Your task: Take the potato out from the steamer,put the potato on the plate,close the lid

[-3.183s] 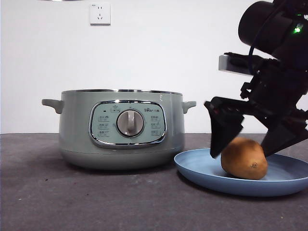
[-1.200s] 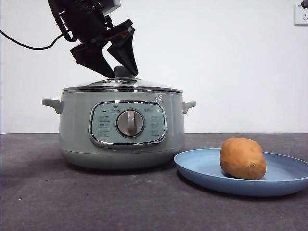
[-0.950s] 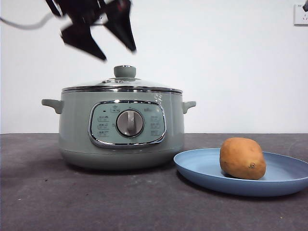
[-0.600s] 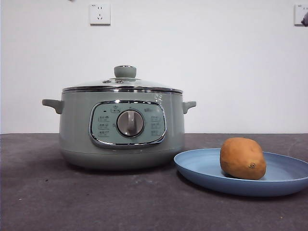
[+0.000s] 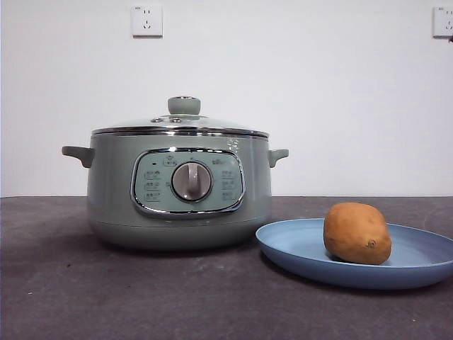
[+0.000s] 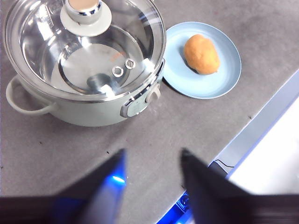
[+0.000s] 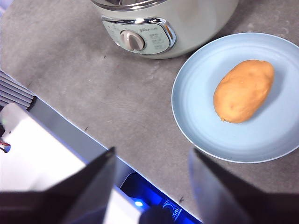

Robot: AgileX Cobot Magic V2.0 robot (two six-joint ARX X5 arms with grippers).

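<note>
Potato (image 5: 357, 233) resting on plate (image 5: 311, 253) | lid (image 6: 84, 46) sitting closed on steamer (image 5: 180, 188), all well beyond our fingers | left gripper (image 6: 152, 161) and right gripper (image 7: 152, 161) both hanging spread, empty | we are judging the work finished, keeping clear.

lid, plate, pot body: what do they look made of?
Lid: clear glass, since the pot floor shows through it; bright chrome-like rim; pale green knob, probably plastic.
Plate: matte light blue, no glare; plastic or ceramic, can't tell which.
Steamer body: smooth sage-green coat with a soft sheen, painted metal or plastic; shiny metal-look panel frame and dial.
</note>
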